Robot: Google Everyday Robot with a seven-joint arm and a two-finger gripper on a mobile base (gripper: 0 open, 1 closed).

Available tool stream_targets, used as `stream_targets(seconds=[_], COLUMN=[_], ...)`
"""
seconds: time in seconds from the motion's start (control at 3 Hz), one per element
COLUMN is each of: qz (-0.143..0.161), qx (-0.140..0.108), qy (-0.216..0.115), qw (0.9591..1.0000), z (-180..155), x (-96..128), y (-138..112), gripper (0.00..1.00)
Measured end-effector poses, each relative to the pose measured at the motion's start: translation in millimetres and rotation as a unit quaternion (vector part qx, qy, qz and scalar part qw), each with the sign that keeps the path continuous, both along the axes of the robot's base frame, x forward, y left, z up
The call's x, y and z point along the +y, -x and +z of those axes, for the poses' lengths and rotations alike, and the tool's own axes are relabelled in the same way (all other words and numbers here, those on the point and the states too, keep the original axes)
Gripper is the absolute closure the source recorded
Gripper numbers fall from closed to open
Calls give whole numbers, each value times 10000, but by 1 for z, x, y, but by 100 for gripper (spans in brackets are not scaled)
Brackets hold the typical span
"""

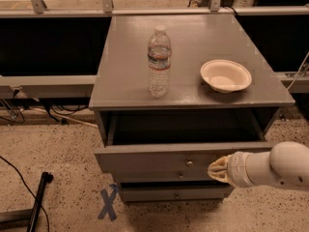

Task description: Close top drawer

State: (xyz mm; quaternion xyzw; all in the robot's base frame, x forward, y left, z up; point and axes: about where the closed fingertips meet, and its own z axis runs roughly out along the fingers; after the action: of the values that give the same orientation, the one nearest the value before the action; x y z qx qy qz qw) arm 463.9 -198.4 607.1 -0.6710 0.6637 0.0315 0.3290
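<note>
The top drawer [154,159] stands pulled out from the gray bench [193,37]. Its flat, matte gray front panel hangs forward of the carcass, its dark boxy interior lies open to view from above, and a small round metal knob [189,163] sits near the panel's centre. The gripper [215,169], a cream-coloured, rubbery-looking tip on a smooth, rounded white arm [275,170], is low at the right part of that front panel, just right of the knob. It is together, and it touches the panel. Below the panel show two narrower gray drawer fronts [174,192], each with a tiny knob. On the bench's smooth painted top stands an upright clear plastic water bottle [159,62] with a ribbed body and white cap, and well apart to its right rests a shallow round off-white bowl [226,75]. The floor [58,153] is speckled beige stone, marked with a blue tape X [108,204] near the bench's left foot; a thin black pole [37,204] lies farther left.
</note>
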Motion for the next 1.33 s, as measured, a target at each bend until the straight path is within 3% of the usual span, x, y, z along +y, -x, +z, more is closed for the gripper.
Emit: stream_targets(seconds=[0.33,1.0,1.33], qz=[59,155,249], qx=[-238,-496,-583], qy=[8,17,19], qw=[9997,9986,9980], z=[8,13,10], x=[2,8,14], y=[-31,-65,-66], gripper=[100,100,100])
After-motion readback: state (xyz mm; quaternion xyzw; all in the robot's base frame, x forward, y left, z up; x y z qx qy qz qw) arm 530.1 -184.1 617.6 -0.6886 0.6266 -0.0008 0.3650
